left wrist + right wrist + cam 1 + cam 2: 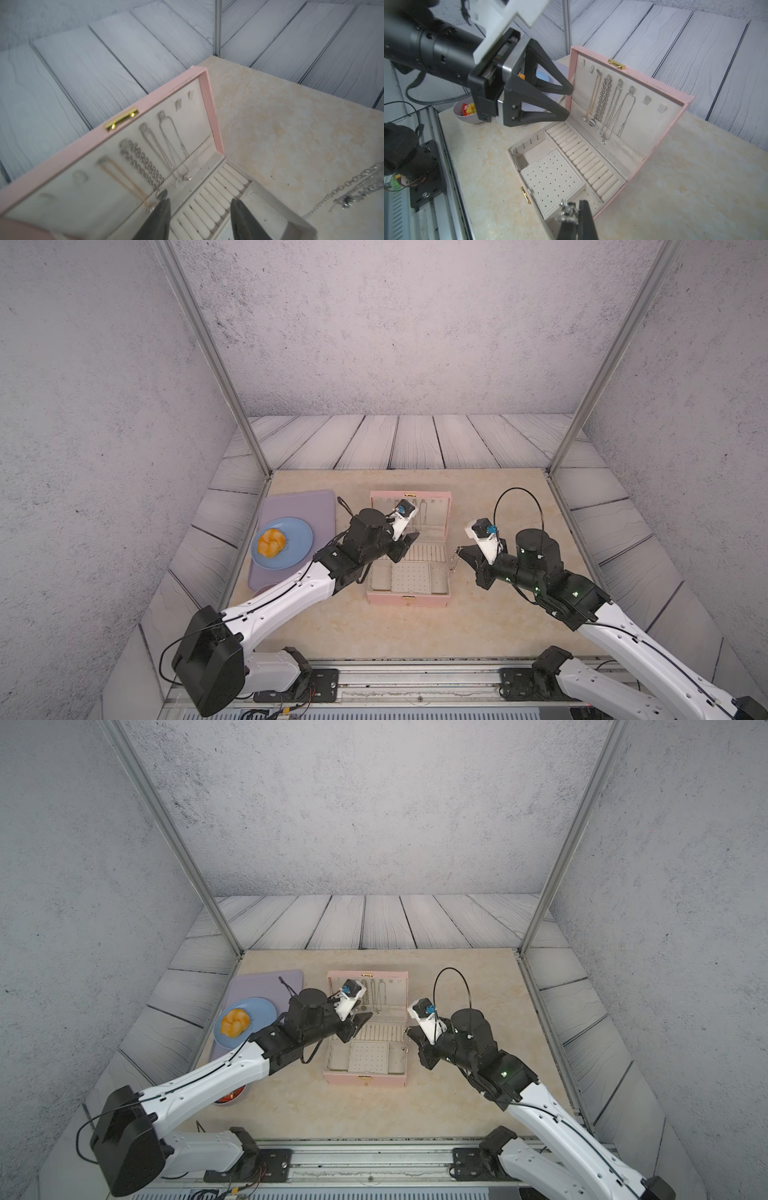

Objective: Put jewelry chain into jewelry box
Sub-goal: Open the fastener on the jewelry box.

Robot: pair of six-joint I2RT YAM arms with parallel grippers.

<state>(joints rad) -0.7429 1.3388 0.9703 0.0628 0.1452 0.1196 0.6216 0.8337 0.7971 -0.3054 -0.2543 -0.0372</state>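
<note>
Both top views look down from high above the desk's (415,635) near edge toward the far wall. They are wide enough to hold the whole desk, both arms and the open box (409,601), and they share almost everything. The left wrist camera rides close behind its parted jaws, low over the box (166,91), facing the desk's far right corner. The right wrist camera sits by the box's (572,68) right side, looking across it toward the desk's left edge. Both wrist views share the lid (643,124), the ring rolls (583,158) and the chain (568,212).
</note>
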